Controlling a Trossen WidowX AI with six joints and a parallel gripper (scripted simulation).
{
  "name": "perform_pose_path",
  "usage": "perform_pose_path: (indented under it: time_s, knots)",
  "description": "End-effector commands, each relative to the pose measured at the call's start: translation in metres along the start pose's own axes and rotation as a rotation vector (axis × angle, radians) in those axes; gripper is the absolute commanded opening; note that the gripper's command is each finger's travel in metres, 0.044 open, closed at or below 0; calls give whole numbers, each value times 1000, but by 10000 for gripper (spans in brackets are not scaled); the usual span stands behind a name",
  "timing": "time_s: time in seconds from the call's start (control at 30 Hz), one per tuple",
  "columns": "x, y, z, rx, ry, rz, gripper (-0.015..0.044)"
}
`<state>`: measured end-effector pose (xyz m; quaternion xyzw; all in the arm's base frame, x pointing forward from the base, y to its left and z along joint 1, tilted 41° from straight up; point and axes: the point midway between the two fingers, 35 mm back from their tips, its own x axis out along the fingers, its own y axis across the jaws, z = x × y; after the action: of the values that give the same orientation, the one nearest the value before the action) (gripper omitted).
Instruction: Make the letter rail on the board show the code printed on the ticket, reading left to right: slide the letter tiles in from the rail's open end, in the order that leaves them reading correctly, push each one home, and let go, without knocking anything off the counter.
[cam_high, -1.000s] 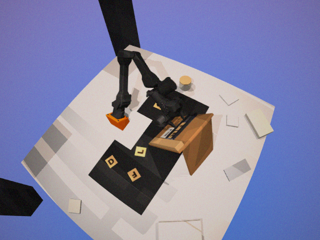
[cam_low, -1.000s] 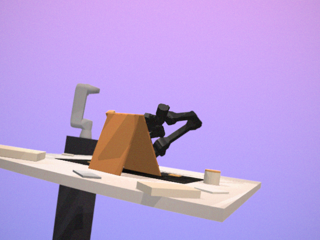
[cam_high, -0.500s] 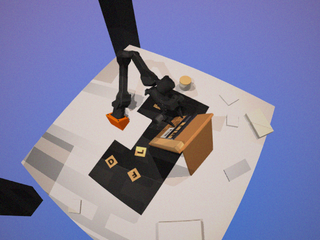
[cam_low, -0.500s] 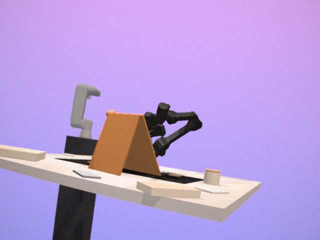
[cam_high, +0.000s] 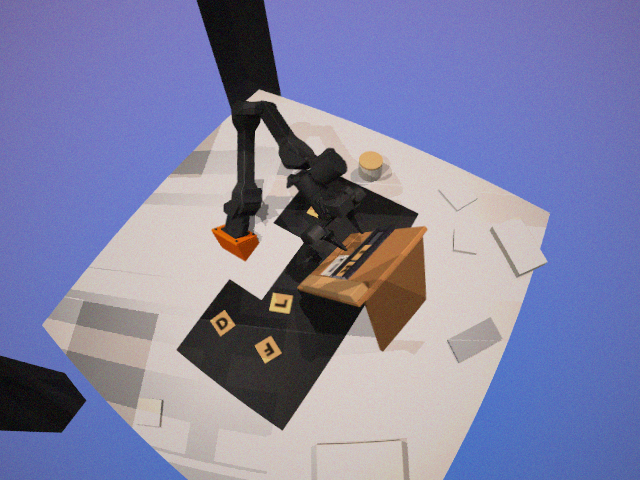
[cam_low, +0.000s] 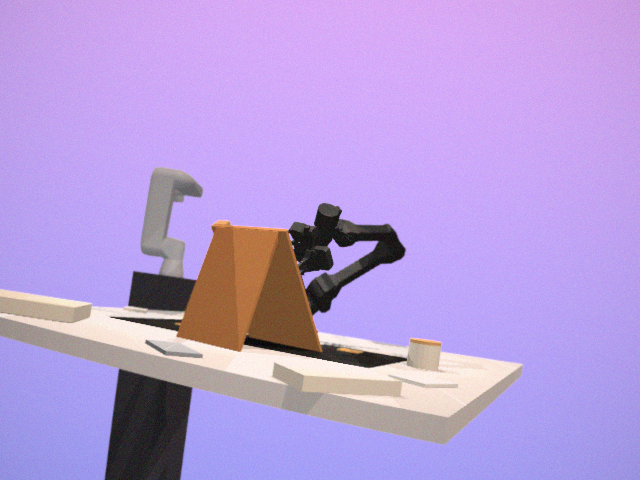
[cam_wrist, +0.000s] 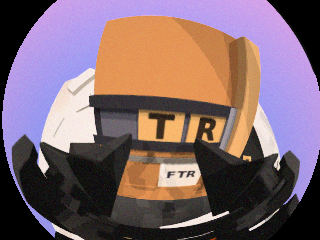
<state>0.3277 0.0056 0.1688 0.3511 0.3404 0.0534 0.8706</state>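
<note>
1. The claw (cam_high: 351, 239) (cam_low: 300, 260) (cam_wrist: 163, 140) is open. Its two fingers stand apart with nothing between them. It is by the front of the board, near the rail.
2. The brown board (cam_high: 400, 268) (cam_low: 253, 279) (cam_wrist: 160, 55) leans like one side of a tent on the pale surface (cam_high: 413, 382) (cam_low: 248, 372).
3. The dark rail (cam_high: 383, 233) (cam_wrist: 165, 102) goes across the board. In the wrist view, the T tile (cam_wrist: 150, 135) and the R tile (cam_wrist: 201, 134) sit in it, with T left of R. A thin dark strip shows between them.
4. Left of the T, the rail has a bare spot. The R is near the raised wood strip (cam_wrist: 246, 95) on the right.
5. The white ticket (cam_high: 333, 264) (cam_wrist: 178, 174) is below the rail. It says FTR.
6. The F tile (cam_high: 267, 349) lies flat on the black mat (cam_high: 248, 382) (cam_low: 372, 359), so it is not in the rail.
7. The D tile (cam_high: 222, 322) and the L tile (cam_high: 280, 303) lie on the mat near the F, all apart.
8. One more tile (cam_high: 312, 211) (cam_low: 349, 350) is on the mat, partly hidden by the arm in the top view. I cannot tell its letter.
9. A round tub (cam_high: 370, 166) (cam_low: 424, 354) stands just beside the mat.
</note>
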Motion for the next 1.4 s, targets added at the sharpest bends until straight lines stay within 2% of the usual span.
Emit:
perform_pose_path:
  time_s: [0.0,0.3,0.67,1.03,1.37]
  knots:
    - [-3,1,0,-7,1,4,295]
    - [-8,3,0,-7,1,4,295]
    - [-6,1,0,0,0,0,6]
    - [-5,1,0,0,6,-2,0]
    - [8,18,13,-29,359,-41,0]
